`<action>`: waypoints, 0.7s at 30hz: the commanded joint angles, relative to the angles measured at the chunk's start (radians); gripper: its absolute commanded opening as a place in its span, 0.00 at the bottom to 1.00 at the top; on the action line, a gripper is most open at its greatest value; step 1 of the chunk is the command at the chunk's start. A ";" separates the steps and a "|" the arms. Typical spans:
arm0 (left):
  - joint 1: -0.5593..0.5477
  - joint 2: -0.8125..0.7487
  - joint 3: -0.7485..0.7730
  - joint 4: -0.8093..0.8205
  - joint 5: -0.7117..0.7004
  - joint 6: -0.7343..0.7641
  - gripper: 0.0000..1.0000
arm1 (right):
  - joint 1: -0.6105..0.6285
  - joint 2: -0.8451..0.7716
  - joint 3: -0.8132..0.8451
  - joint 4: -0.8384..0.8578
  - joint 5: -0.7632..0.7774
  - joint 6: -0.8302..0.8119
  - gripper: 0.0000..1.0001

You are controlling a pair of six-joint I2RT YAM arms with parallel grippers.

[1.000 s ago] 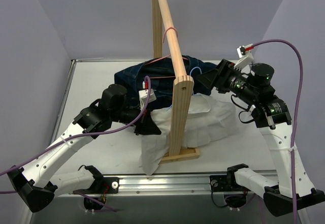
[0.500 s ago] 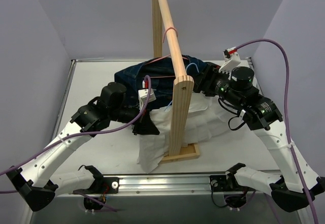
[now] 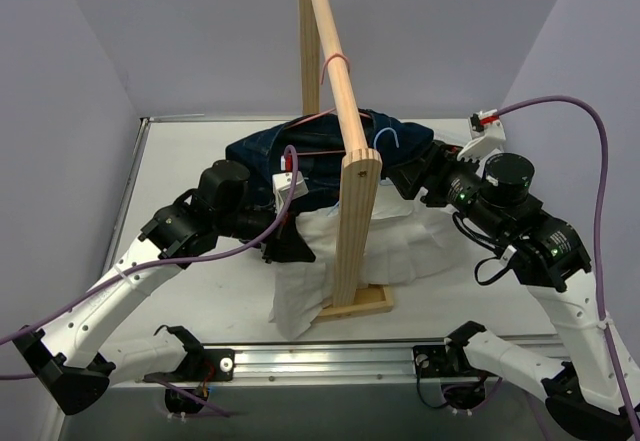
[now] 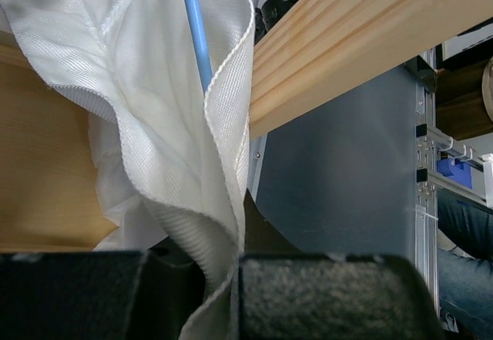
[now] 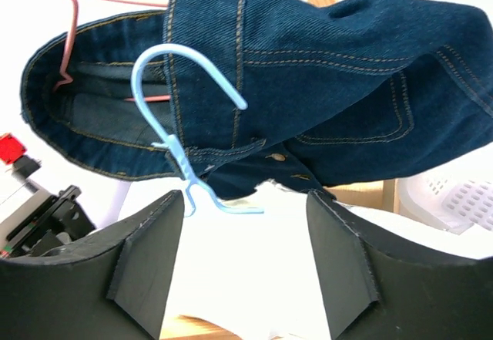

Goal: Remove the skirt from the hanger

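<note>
Left gripper was clamped on a fold of the white skirt, beside the wooden rack post at mid-bench. The skirt spread from there toward the near edge and right side, with the blue hanger hook poking out over it. Right gripper had its jaws spread wide, holding nothing, just beside that hook and below the denim garment on the pink hanger.

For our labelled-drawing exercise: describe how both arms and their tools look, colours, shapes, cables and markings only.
The left arm and right arm have white links and bulky black joints. A purple cable trails from each wrist. Small green lights glow on the right arm. The left tool and right tool each have two blocky, matte-black fingers.
</note>
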 commanded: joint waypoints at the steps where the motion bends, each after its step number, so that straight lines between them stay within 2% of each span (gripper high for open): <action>1: -0.003 -0.002 0.064 0.080 0.021 0.006 0.02 | 0.008 0.020 0.029 0.030 -0.054 -0.016 0.59; 5: -0.003 0.008 0.070 0.072 0.023 0.009 0.02 | 0.012 0.070 0.038 0.046 -0.109 -0.014 0.56; 16: -0.003 0.030 0.093 0.049 0.041 0.021 0.02 | 0.059 0.131 0.046 0.099 -0.094 0.000 0.50; 19: -0.003 0.028 0.092 0.048 0.046 0.024 0.02 | 0.082 0.142 0.036 0.119 -0.079 0.007 0.34; 21: -0.003 0.025 0.090 0.048 0.052 0.026 0.02 | 0.097 0.146 0.033 0.122 -0.062 0.009 0.03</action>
